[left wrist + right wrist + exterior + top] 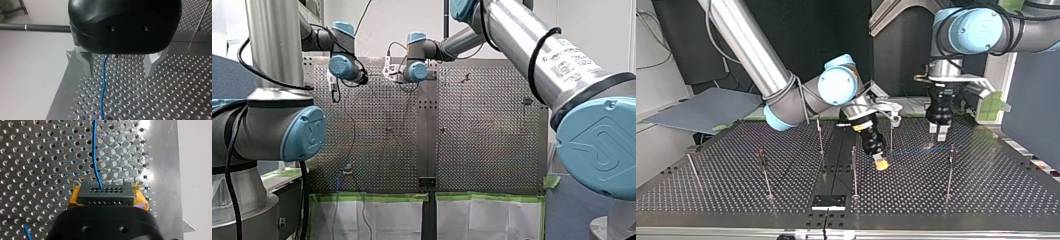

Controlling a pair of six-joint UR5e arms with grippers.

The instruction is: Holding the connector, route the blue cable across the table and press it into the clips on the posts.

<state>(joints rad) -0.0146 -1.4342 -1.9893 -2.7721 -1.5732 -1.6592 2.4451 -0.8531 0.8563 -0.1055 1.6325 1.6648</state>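
A dark grey connector (105, 192) with rows of holes sits between the yellow pads (141, 200) of my right gripper (106, 198), which is shut on it. The blue cable (94, 150) leaves the connector's face and runs ahead over the perforated table (37, 170). In the top view my right gripper (880, 162) points down near the middle, between two thin posts (854, 170). My left gripper (940, 131) hangs just above the table further back. Its metal fingers (86, 67) stand wide apart and the blue cable (103, 82) hangs above the plate between them, untouched.
Several thin posts stand on the table, among them one (950, 170) at the top view's right and one (764, 172) at its left. A black plate (828, 201) lies at the near edge. A grey board (706, 110) leans beyond the table's left corner.
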